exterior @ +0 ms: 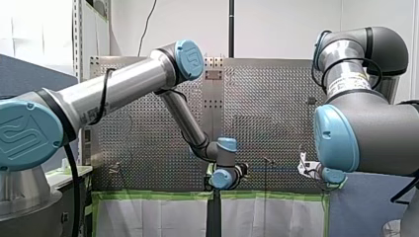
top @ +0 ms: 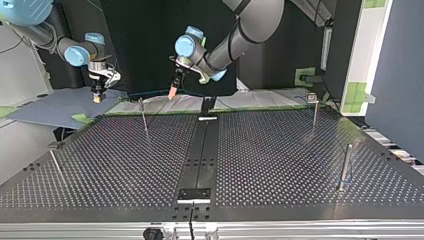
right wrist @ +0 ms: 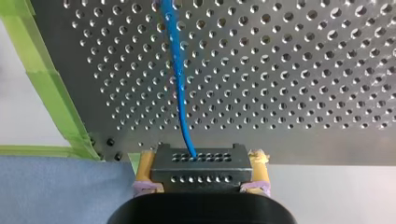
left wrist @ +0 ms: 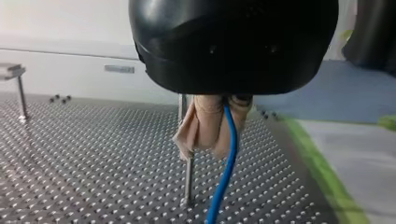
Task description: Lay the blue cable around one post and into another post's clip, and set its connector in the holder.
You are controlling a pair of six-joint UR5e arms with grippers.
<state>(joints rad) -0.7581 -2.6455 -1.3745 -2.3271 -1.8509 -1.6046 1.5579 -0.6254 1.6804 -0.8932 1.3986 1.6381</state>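
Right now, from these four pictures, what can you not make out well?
Top view: the blue cable between my left hand and my right hand is too thin to trace.
Top view: the posts' clip details are too small.
Left wrist view: the cable past my left hand is cut off by the picture's edge.

Shiny perforated metal table [right wrist: 303, 70], smooth blue cable [right wrist: 180, 93], perhaps plastic-sheathed; matt green tape [right wrist: 50, 84].

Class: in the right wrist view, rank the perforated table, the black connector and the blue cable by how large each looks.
1. perforated table, fills most of the view
2. black connector, though it sits nearest the camera
3. blue cable, only a thin line
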